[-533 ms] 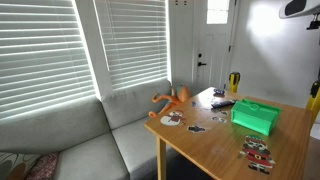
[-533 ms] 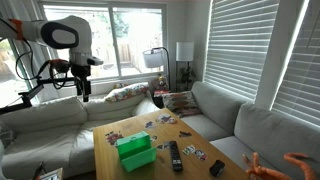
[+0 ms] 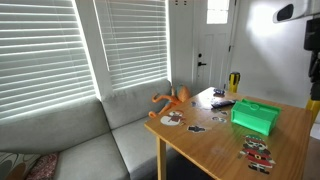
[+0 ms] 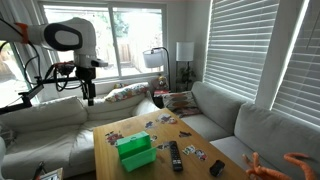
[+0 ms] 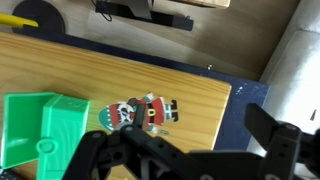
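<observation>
My gripper (image 5: 190, 148) is open and empty, its dark fingers wide apart at the bottom of the wrist view. It hangs high in the air over the near end of a wooden table (image 5: 120, 75). Below it lie a Santa-like paper figure (image 5: 142, 112) and an open green box (image 5: 35, 130). In an exterior view the arm holds the gripper (image 4: 90, 97) above the sofa side of the table, well above the green box (image 4: 136, 152). In an exterior view only part of the arm (image 3: 311, 35) shows, at the top right, above the green box (image 3: 254, 116).
On the table are a black remote (image 4: 176, 155) and several paper figures; an orange octopus toy (image 3: 172, 99) is on the sofa, and a yellow post is beside the table. A grey sofa (image 3: 90, 135) wraps the table. A floor lamp (image 4: 155, 62) stands by the window.
The arm has shifted a little toward the table. More of it now shows at the top right edge of one exterior view. The objects on the table have not moved.
</observation>
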